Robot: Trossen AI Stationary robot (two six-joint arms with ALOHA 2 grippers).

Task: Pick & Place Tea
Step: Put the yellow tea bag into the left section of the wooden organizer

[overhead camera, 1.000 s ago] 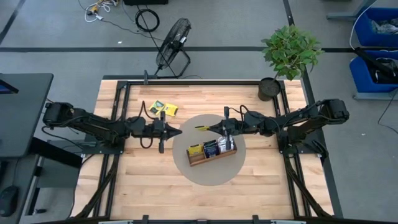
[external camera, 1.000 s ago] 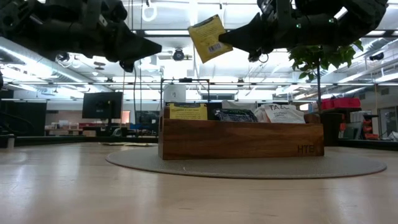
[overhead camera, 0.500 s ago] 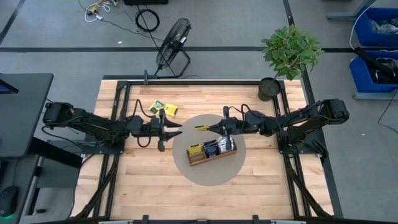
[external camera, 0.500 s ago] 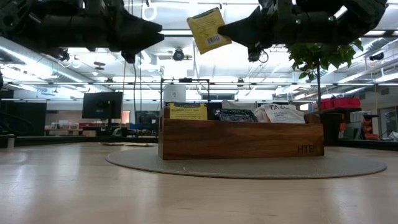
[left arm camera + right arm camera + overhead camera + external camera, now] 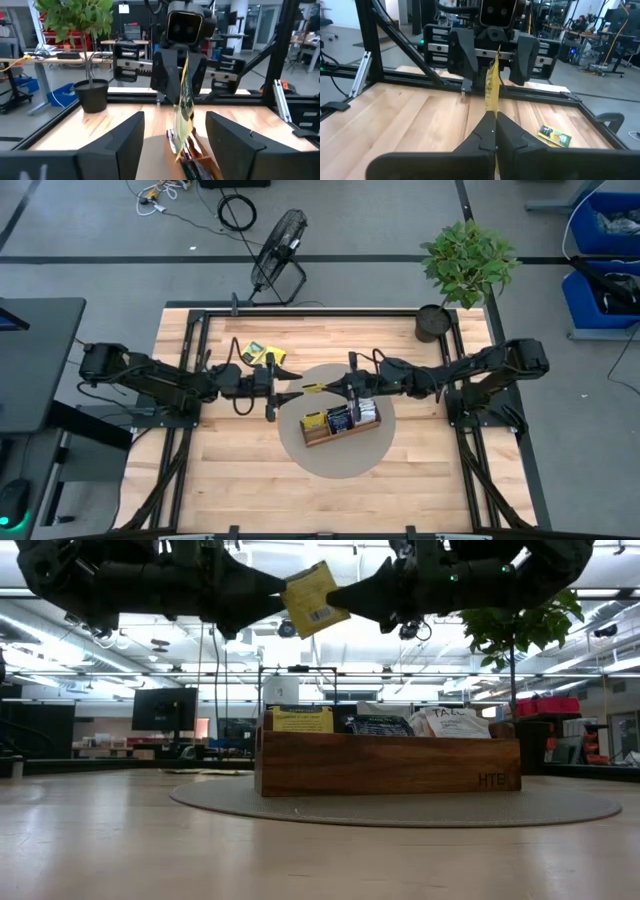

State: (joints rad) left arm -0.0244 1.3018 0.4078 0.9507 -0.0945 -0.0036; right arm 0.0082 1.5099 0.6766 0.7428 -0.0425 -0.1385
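A flat square yellow tea-bag sachet (image 5: pixel 309 599) hangs in the air above the brown three-compartment wooden tray (image 5: pixel 388 766), pinched at one edge by the fully closed right gripper (image 5: pixel 493 131). The left gripper (image 5: pixel 175 135) faces it with fingers (image 5: pixel 127 137) spread wide either side of the sachet, holding nothing. More sachets (image 5: pixel 263 355) lie on the light wooden table (image 5: pixel 230 480) near the left arm.
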